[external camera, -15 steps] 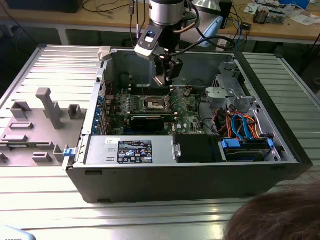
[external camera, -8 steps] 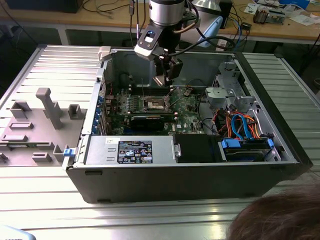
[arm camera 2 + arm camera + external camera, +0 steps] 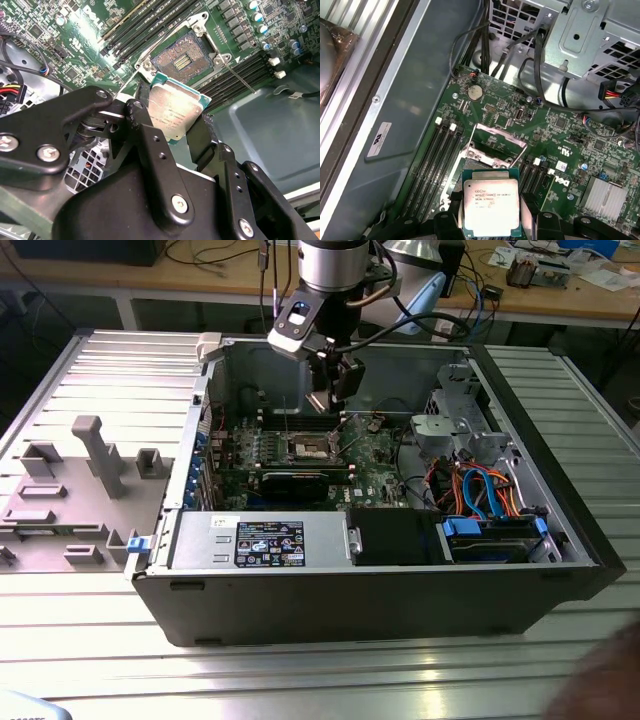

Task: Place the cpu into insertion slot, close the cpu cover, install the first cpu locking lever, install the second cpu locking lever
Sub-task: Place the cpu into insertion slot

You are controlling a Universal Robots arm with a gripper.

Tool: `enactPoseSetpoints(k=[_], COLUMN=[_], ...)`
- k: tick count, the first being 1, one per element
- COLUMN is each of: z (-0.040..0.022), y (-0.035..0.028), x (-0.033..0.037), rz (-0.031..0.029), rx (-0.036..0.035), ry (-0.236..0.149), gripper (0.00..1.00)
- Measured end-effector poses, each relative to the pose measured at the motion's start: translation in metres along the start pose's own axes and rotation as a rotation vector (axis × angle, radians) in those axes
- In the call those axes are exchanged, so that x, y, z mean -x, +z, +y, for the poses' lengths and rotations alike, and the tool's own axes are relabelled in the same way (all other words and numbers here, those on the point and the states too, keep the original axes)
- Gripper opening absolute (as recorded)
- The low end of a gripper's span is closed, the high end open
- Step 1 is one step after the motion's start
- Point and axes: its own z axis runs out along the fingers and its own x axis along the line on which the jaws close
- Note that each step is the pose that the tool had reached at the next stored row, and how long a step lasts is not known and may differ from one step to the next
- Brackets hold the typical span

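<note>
In both wrist views my gripper (image 3: 172, 120) (image 3: 491, 222) is shut on the cpu (image 3: 177, 112) (image 3: 491, 206), a flat square chip with a dull silver top and green edges, pinched at two opposite sides by the black fingers (image 3: 202, 137). The chip hangs above the green motherboard, apart from the insertion slot (image 3: 181, 60), whose dark centre with gold contacts lies uncovered. The cpu cover (image 3: 501, 134), a thin silver frame, stands tilted open beyond the chip. A thin lever rod (image 3: 239, 76) sticks out beside the socket. In the exterior view the gripper (image 3: 335, 390) hovers over the socket (image 3: 308, 447) inside the open case.
Long memory slots (image 3: 436, 160) flank the socket on both sides. A black graphics card (image 3: 295, 480), the power supply (image 3: 250, 540) and a drive cage with blue and orange cables (image 3: 480, 490) fill the case. A grey fixture tray (image 3: 70, 490) lies at the exterior view's left.
</note>
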Motion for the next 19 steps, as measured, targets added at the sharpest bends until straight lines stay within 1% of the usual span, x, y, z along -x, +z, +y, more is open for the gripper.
enactPoseSetpoints(k=[3,10,19], z=[0.0000,-0.0001,-0.0001], y=[0.0001,0.0005,0.0012], x=[0.0000,0.0000,0.0000], rz=[-0.0010,-0.0037,-0.0059], rx=[-0.0001,0.0000,0.0004], ry=[0.008,0.046,0.077], gripper=[0.55,0.55,0.55])
